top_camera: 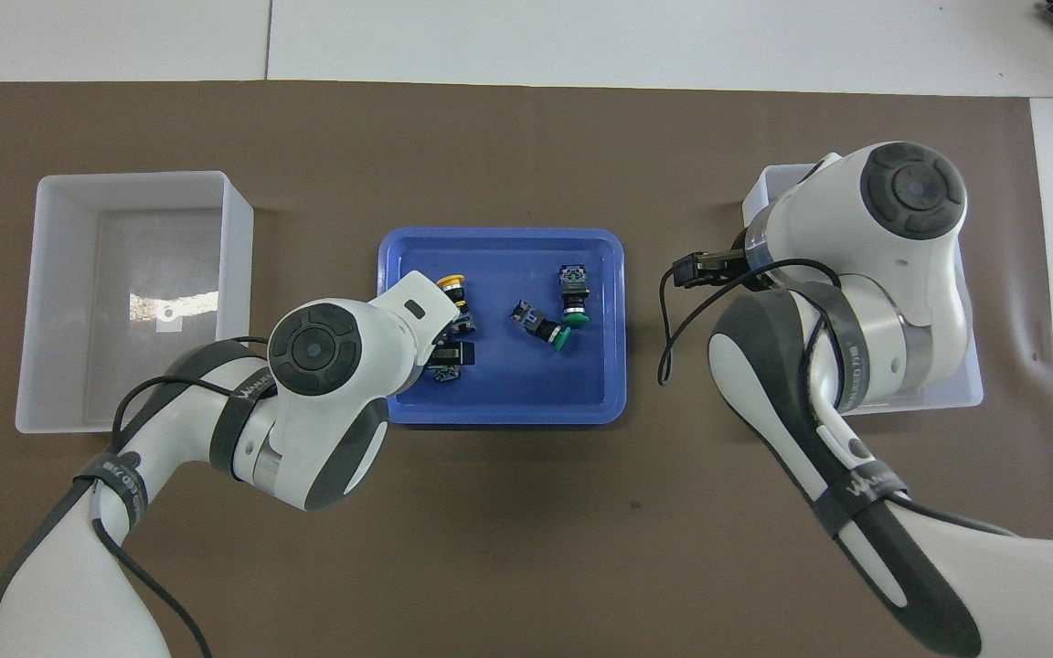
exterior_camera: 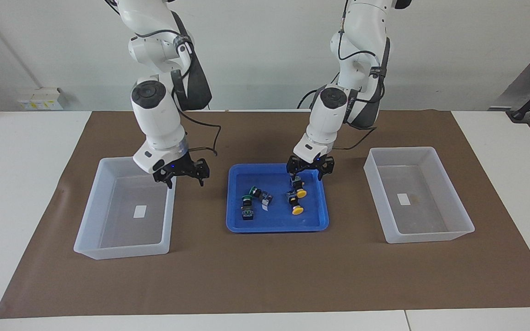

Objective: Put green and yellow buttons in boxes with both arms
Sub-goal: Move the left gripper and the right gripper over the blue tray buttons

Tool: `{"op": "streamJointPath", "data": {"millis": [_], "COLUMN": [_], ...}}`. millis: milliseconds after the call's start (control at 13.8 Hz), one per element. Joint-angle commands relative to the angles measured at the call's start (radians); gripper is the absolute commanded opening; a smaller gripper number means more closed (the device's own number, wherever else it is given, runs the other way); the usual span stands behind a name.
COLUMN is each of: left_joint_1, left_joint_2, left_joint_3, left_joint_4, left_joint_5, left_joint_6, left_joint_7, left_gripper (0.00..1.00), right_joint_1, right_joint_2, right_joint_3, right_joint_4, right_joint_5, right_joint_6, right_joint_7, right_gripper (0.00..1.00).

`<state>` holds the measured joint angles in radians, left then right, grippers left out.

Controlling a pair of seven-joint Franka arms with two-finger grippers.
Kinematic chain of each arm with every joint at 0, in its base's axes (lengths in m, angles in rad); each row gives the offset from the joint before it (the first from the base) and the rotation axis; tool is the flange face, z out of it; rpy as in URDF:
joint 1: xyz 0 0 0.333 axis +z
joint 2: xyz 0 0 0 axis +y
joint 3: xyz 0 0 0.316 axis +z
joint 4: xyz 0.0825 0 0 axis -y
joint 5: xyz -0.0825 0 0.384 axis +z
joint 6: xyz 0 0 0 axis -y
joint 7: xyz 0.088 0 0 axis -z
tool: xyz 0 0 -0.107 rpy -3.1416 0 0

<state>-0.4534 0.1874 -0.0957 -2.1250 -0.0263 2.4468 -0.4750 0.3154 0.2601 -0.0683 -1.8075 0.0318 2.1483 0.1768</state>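
Note:
Four buttons lie in the blue tray [exterior_camera: 274, 220]. Two green buttons [exterior_camera: 252, 191] [exterior_camera: 246, 201] lie toward the right arm's end; they also show in the overhead view [top_camera: 574, 319] [top_camera: 561, 340]. Two yellow buttons [exterior_camera: 301, 193] [exterior_camera: 297, 210] lie toward the left arm's end; the overhead view shows one [top_camera: 451, 281], and the arm hides the other's cap. My left gripper [exterior_camera: 310, 168] is open just above the yellow button nearer to the robots. My right gripper [exterior_camera: 183, 177] is open and empty over the mat between one box [exterior_camera: 122, 225] and the tray.
The other box [exterior_camera: 423, 216] stands at the left arm's end and holds only its white label [exterior_camera: 403, 199]. In the overhead view the right arm covers most of its own box [top_camera: 965, 388]. A brown mat [exterior_camera: 265, 276] covers the table.

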Motion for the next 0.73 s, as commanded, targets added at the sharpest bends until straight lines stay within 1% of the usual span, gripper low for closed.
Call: {"op": "streamJointPath", "data": {"millis": [0, 145, 218, 363, 436, 508, 581, 654], "left_joint_1": [-0.051, -0.082, -0.083, -0.079, -0.073, -0.070, -0.067, -0.062], "left_joint_2": [0.033, 0.046, 0.046, 0.046, 0.047, 0.047, 0.047, 0.052], "left_joint_3": [0.017, 0.017, 0.017, 0.017, 0.017, 0.017, 0.019, 0.019], "left_joint_4": [-0.035, -0.044, -0.046, -0.046, -0.046, -0.046, -0.044, -0.041], "left_joint_5": [-0.010, -0.010, -0.010, -0.010, -0.010, -0.010, -0.010, -0.010], "left_joint_6": [0.067, 0.069, 0.070, 0.081, 0.084, 0.084, 0.087, 0.090], "left_joint_7": [-0.016, -0.053, -0.053, -0.054, -0.054, -0.053, -0.051, -0.051], "left_gripper": [1.00, 1.00, 1.00, 1.00, 0.96, 0.85, 0.77, 0.72], "right_joint_1": [0.022, 0.045, 0.085, 0.106, 0.111, 0.131, 0.140, 0.140], "right_joint_2": [0.037, 0.053, 0.068, 0.080, 0.088, 0.099, 0.114, 0.125], "right_joint_3": [0.013, 0.018, 0.018, 0.018, 0.018, 0.018, 0.018, 0.018], "right_joint_4": [0.005, 0.005, 0.005, 0.005, 0.008, 0.008, 0.010, 0.010], "right_joint_5": [0.019, 0.061, 0.065, 0.065, 0.065, 0.065, 0.068, 0.065], "right_joint_6": [0.050, 0.083, 0.109, 0.148, 0.163, 0.188, 0.215, 0.232], "right_joint_7": [0.027, 0.061, 0.096, 0.125, 0.127, 0.127, 0.127, 0.127], "right_gripper": [1.00, 1.00, 1.00, 1.00, 1.00, 0.94, 0.86, 0.83]}}
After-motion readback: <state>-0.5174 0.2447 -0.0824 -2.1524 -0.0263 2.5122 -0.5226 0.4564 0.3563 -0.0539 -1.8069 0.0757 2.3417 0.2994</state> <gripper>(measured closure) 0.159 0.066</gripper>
